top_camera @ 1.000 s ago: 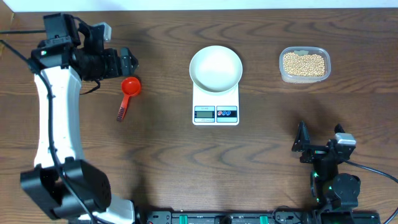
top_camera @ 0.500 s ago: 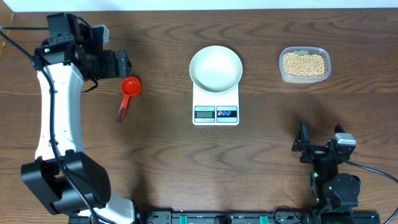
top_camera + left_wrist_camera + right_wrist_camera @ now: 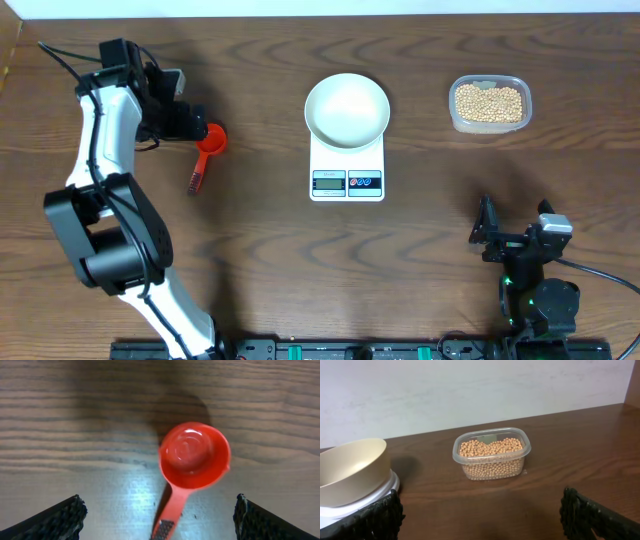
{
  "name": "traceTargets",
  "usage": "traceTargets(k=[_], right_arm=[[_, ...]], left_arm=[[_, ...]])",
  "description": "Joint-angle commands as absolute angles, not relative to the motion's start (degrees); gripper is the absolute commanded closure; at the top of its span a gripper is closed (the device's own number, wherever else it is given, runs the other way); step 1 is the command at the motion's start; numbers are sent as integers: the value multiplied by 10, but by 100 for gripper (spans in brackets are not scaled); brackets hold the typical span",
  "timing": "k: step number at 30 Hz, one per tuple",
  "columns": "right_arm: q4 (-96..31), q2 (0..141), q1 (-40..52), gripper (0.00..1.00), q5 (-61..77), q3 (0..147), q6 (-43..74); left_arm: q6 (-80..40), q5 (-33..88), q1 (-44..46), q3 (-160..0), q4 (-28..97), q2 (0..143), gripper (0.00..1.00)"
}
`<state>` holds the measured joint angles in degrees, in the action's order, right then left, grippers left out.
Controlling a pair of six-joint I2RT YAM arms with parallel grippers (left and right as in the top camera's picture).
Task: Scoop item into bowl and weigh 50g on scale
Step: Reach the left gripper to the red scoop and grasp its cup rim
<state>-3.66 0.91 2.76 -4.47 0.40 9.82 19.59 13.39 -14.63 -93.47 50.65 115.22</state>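
A red measuring scoop (image 3: 209, 139) lies empty on the table at the left, handle toward the front; in the left wrist view its cup (image 3: 195, 454) is centred and the handle runs down between my fingers. My left gripper (image 3: 196, 124) (image 3: 160, 519) is open above it, not touching. The white bowl (image 3: 347, 108) (image 3: 350, 471) sits empty on the white scale (image 3: 347, 181). Tan beans (image 3: 489, 102) (image 3: 492, 455) fill a clear plastic tub (image 3: 455, 118) at the back right. My right gripper (image 3: 497, 238) (image 3: 482, 520) is open and empty near the front right.
The back edge of the table meets a white wall just behind the tub and bowl. Bare wood lies between the scoop and the scale, and between the scale and my right gripper.
My left arm has swung and its gripper has moved toward the front, coming over the red scoop's cup. The right arm, bowl, scale and tub have not moved.
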Motion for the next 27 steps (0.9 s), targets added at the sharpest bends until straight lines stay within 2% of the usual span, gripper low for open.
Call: traceTargets(k=[1,16,27], right_arm=[[-39,8,31,1,-44,3,91],[-39,8,31,1,-44,3,91],[-39,8,31,1,-44,3,91]], left_arm=[[208,142,-148,-942,500,1165,7],[207,145,-147,-942,448,1215,25],[205,162,-147,-940,429,1239,30]])
